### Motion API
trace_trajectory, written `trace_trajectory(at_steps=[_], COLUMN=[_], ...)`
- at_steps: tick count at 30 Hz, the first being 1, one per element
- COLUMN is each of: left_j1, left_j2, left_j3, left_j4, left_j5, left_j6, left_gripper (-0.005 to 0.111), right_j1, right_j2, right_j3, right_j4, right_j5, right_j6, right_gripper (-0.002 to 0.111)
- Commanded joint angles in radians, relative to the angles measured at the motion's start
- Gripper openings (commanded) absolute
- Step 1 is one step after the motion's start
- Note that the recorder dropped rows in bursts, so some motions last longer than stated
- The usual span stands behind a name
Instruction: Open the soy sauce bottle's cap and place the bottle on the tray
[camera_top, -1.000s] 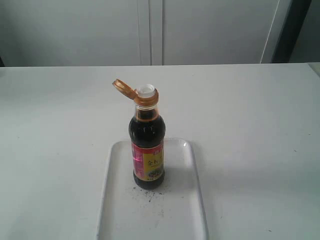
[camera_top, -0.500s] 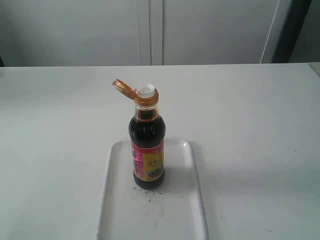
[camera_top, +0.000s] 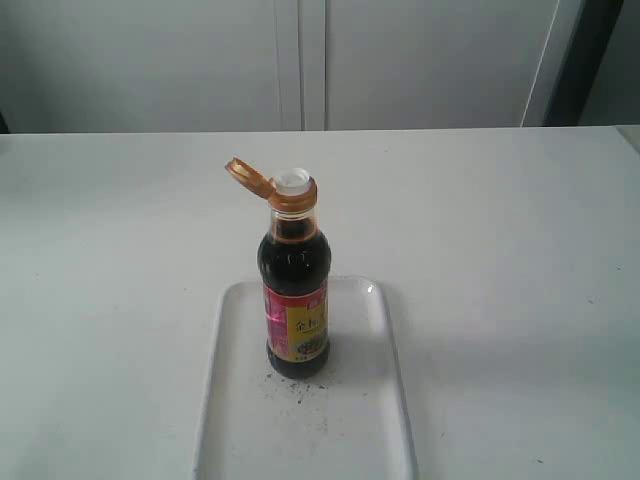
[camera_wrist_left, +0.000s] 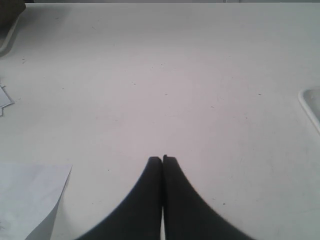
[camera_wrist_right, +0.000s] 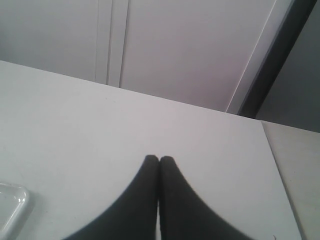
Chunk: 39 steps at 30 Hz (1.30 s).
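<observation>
Since the soy sauce bottle (camera_top: 295, 300) stands upright just below the middle of the exterior frame, on the upper half of the tray (camera_top: 350, 430), with the cap (camera_top: 249, 177) flipped back toward the upper left and the white spout (camera_top: 293, 181) bared, both parts of the task look done. The risk from here is a spill. The bottle is tall, narrow-based and open, so any knock could tip it and pour dark sauce over the tray and the surface (camera_top: 500, 250). The likeliest cause would be an arm sweeping through the middle (neither arm shows in the exterior view). The left claw (camera_wrist_left: 162, 159) is clenched on nothing over bare surface, with a tray corner just in its view. The right claw (camera_wrist_right: 159, 159) is likewise clenched and empty. A nudge to the light tray could also topple the bottle.
</observation>
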Motion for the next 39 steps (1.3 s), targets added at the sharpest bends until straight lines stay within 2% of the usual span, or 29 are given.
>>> trace_trajectory(at_steps=[1,5,28,39], left_j1=[0.000,0.000,0.000,0.000], left_j2=[-0.004,-0.004,-0.004,-0.004], left_j3=[0.004,0.004,0.004,0.004], left_j4=[-0.016,-0.016,-0.016,-0.016], left_j5=[0.002,0.002,0.002,0.002], left_j6=[-0.003,-0.003,-0.003,-0.003], left_gripper=[0.000,0.000,0.000,0.000], right_j1=[-0.001,-0.001,-0.001,-0.001], right_j2=[-0.017,-0.081,-0.604,-0.643], right_j3=[0.011,0.068,0.457,0.524], right_j4=[-0.012,-0.079,-0.036,-0.036], right_j5=[0.021,-0.012,0.003,0.039], right_j6=[0.062,0.164,0.164,0.160], right_gripper=[0.000,0.000,0.000,0.000])
